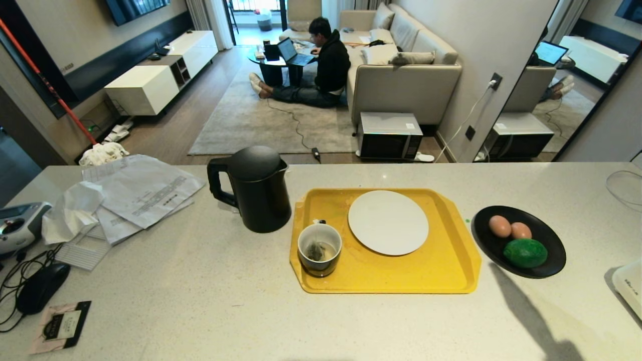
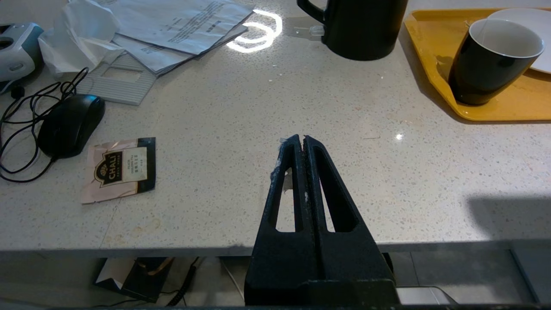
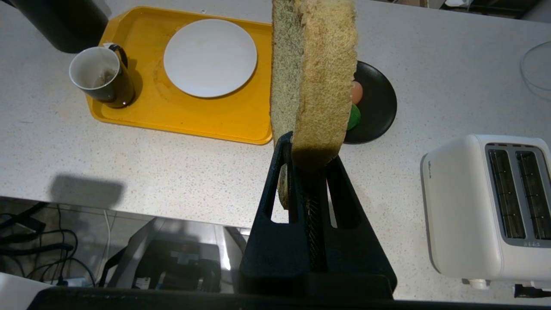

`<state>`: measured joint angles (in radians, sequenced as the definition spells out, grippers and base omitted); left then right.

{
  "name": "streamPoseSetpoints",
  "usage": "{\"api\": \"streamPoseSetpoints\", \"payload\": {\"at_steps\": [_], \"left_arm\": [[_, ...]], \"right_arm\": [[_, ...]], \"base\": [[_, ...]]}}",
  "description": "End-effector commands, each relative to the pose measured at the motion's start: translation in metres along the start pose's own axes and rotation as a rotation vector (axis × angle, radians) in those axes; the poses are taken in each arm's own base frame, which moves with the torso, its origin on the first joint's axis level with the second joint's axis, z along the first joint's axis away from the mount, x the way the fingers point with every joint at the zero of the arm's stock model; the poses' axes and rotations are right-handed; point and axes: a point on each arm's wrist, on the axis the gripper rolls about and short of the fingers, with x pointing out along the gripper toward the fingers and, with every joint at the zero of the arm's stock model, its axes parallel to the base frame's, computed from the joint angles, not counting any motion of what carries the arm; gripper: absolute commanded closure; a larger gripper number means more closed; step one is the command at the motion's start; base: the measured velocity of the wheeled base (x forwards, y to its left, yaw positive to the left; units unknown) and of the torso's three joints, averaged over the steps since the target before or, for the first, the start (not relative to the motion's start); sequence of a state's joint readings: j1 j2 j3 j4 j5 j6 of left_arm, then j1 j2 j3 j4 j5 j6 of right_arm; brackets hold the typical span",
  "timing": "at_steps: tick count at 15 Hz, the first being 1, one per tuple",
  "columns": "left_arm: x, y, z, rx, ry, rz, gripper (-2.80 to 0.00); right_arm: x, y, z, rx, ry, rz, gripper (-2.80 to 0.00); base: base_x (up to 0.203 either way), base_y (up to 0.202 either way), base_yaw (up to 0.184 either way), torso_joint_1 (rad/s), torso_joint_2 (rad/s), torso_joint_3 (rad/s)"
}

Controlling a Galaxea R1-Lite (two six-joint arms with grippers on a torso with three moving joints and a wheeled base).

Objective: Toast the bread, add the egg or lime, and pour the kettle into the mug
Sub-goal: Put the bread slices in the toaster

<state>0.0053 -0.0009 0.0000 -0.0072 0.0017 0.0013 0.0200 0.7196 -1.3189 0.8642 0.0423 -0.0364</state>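
On the left part of the speckled counter (image 1: pixel 210 301) lay a heap of papers (image 1: pixel 143 193), a black mouse (image 1: pixel 42 287) and a tea sachet (image 1: pixel 62 325) near the front edge. Over that near edge the left end effector (image 2: pixel 302 140) hung with its two fingers pressed together, holding nothing. Right of the papers the kettle (image 1: pixel 258 189) stood upright, its handle turned left. Just beside it to the right lay the yellow tray (image 1: pixel 446 265), carrying the mug (image 1: pixel 319 249) in its near-left corner with a tea bag inside, and a white plate (image 1: pixel 388 222) at the middle. Further right, just beside the tray, a black dish (image 1: pixel 546 245) held two eggs, one egg (image 1: pixel 500 226) touching the other, and the lime (image 1: pixel 525 252) against them on the near side. Above the counter's near edge, in the right wrist view, the right end effector (image 3: pixel 311 148) was clamped on the lower edge of the bread (image 3: pixel 314 77), which stood on edge, upright above the fingers. At the far right a white toaster (image 3: pixel 460 206) sat on the counter with two open slots on top, well apart from the bread.
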Motion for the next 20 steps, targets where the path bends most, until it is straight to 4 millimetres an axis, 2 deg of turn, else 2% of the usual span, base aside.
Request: {"api": "streamPoseSetpoints", "payload": {"at_steps": [1,7,20], "left_arm": [[-0.0001,0.0000,0.0000,-0.001,-0.001,0.001,0.00],[-0.0001,0.0000,0.0000,0.000,-0.001,0.001,0.00],[-0.0001,0.0000,0.0000,0.002,-0.001,0.002,0.00]], "right_arm": [[0.0014,-0.0002,-0.0001,-0.001,0.010,0.001,0.00],[0.0016,-0.0004,-0.0003,-0.002,0.011,-0.001,0.00],[-0.0003,-0.0008,-0.0011,-0.002,0.007,-0.022,0.00]], "base": [[0.000,0.000,0.000,0.000,0.00,0.000],[0.000,0.000,0.000,0.000,0.00,0.000],[0.000,0.000,0.000,0.080,-0.15,-0.072]]}}
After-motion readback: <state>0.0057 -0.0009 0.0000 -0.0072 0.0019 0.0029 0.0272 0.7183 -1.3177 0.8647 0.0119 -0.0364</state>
